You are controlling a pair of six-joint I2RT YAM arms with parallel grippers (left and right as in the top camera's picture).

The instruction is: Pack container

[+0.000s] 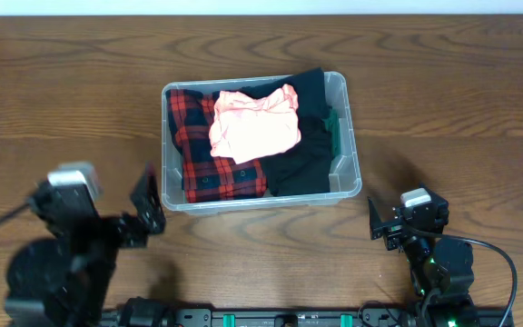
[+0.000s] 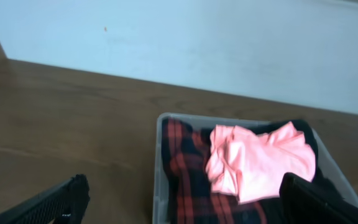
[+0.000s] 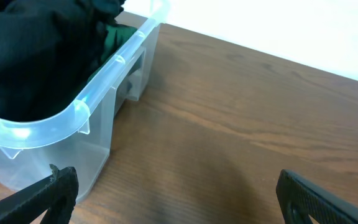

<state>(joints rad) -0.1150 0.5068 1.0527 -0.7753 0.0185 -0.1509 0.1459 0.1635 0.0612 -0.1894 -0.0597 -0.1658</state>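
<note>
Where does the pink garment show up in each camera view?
Overhead: pink garment, upper middle, on top of the clothes in the container.
Left wrist: pink garment, lower right of centre, in the container.
Right wrist: not in it.
Shared landmark: the container's clear rim, seen in all three.

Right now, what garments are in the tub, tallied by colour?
red-and-black plaid garment: 1
pink garment: 1
black garment: 1 (one dark mass; cannot tell if it is more than one piece)
green garment: 1 (only a sliver shows)
Total: 4 visible in the container
</note>
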